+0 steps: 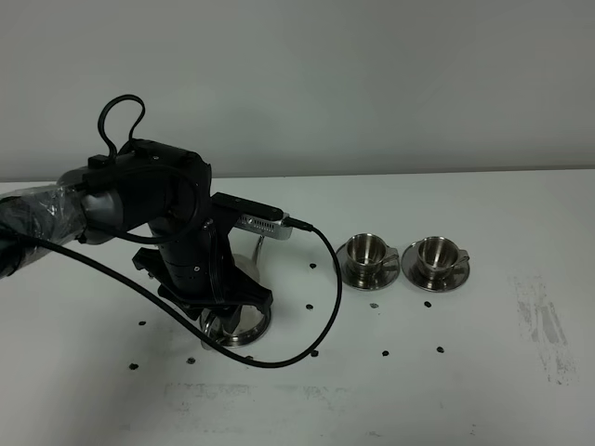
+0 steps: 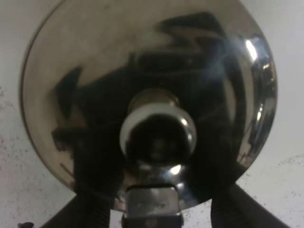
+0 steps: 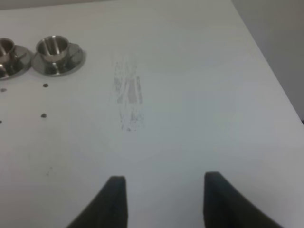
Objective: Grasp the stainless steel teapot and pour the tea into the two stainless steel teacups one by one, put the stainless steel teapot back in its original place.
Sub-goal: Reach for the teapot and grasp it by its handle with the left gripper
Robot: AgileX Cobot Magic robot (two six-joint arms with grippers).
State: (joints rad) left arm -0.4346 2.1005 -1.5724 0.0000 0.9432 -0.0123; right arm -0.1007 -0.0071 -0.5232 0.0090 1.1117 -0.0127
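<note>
Left wrist view looks straight down on the stainless steel teapot, and its domed lid with the round knob fills almost all the picture. The left gripper hangs over it with its two dark fingers spread, one on each side of the handle. I see a small gap on both sides, so in my judgement nothing is pinched yet. In the exterior high view the teapot sits on the table under the left arm, to the left of the two stainless steel teacups, which stand side by side on their saucers, apart from it (whether its round disc lies under it I cannot tell, the arm covers that part). I judge the pot to be stiff, and quite heavy if there is tea inside, and the polished steel is slippery. The body is too wide and round for the fingers, so the handle is the right place to take hold, and firmly, otherwise the pot may swing when it tips. The right gripper hovers over bare table with its fingers partly open and empty. The table is white, flat and matte, with small black dots and grey scuff marks; behind it there is only a plain pale wall.
</note>
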